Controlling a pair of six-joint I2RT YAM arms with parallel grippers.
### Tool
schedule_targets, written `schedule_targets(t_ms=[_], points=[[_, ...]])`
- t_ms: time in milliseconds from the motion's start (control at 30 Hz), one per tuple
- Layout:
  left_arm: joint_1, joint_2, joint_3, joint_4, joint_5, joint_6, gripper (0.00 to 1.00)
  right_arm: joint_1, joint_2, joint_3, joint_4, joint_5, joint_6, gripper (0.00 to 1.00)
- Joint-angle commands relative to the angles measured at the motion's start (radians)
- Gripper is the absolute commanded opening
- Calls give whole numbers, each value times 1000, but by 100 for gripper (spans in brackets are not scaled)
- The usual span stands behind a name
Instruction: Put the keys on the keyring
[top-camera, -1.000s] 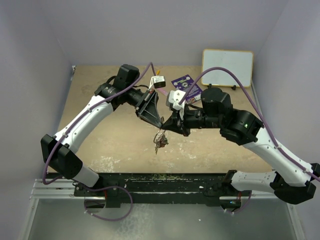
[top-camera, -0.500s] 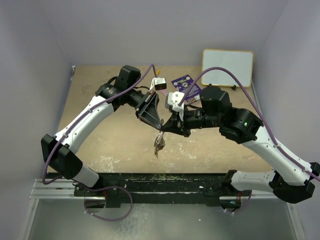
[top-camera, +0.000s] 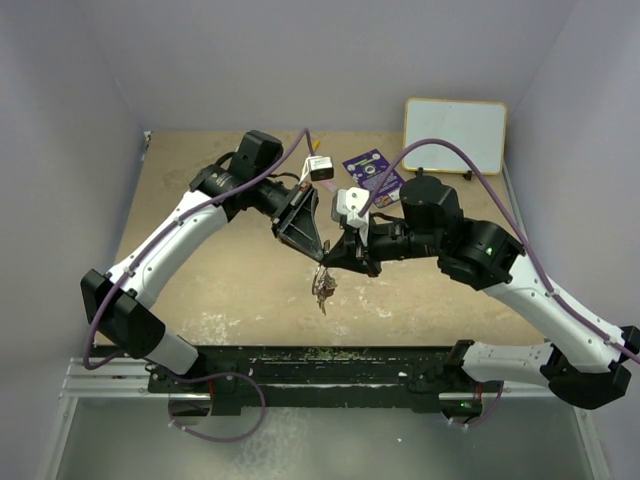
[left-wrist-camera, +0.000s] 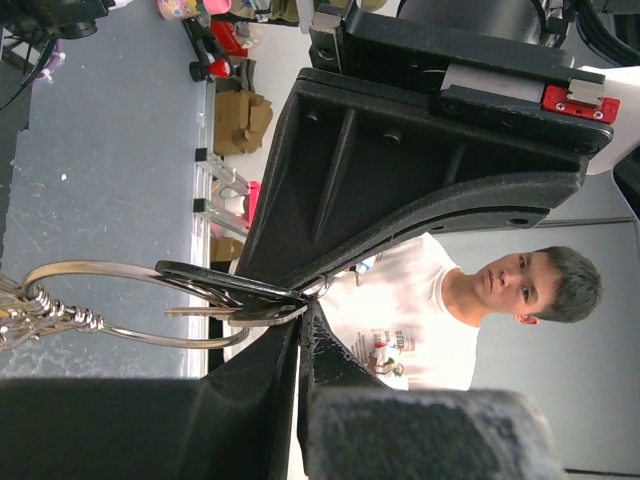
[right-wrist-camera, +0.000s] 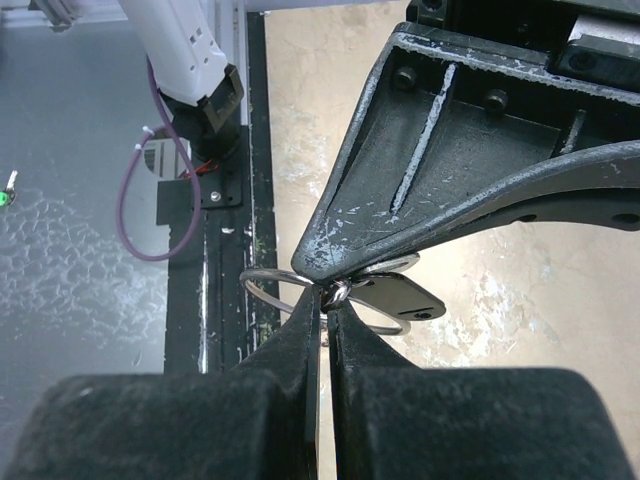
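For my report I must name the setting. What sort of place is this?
Probably a robotics lab test booth: a left arm and a right arm bolted to a metal rail, a sandy tabletop enclosed by plain walls, and a person nearby.

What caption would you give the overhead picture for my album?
Over a sandy table, the left hand and right hand meet, both pinching one keyring, keys dangling beneath.

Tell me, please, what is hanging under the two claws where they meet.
The keys dangle from the keyring above the table; its pinched stretch is hidden, tag colours unclear.
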Motion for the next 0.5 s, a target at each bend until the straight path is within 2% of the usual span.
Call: schedule_targets(t_ms=[0,467], points=[[-35,-23,92,40,211,15,4,12,52,-26,19,-62,3,0],[-43,-39,111,31,211,17,4,12,121,-19,-29,-97,-5,0]])
